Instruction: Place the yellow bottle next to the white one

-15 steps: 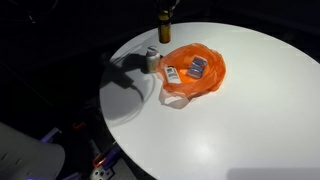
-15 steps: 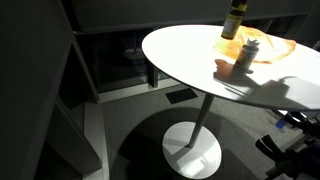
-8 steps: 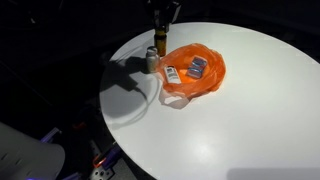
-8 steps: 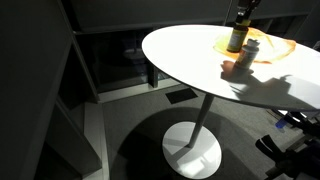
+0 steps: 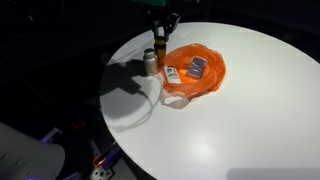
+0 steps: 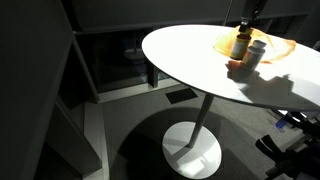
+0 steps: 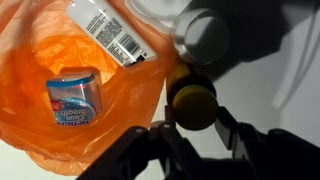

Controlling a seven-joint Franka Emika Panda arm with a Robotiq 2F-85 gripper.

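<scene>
The yellow bottle (image 5: 160, 48) stands upright at the table's far edge, between the white bottle (image 5: 150, 62) and the orange bag. My gripper (image 5: 161, 22) reaches down from above and is shut on the yellow bottle's top. In the wrist view my fingers (image 7: 193, 113) flank the yellow bottle's cap (image 7: 193, 100), with the white bottle's cap (image 7: 205, 35) just beyond it. In an exterior view the yellow bottle (image 6: 240, 42) and the white bottle (image 6: 255, 53) stand close side by side under my gripper (image 6: 247, 15).
An orange plastic bag (image 5: 205, 80) lies on the round white table (image 5: 230, 120), holding a blue container (image 7: 72, 100) and a white-labelled bottle (image 7: 105, 30). The table edge runs close behind the bottles. Dark floor surrounds the pedestal base (image 6: 192, 150).
My gripper has come down with the yellow bottle from above the table's far edge to table level beside the white bottle.
</scene>
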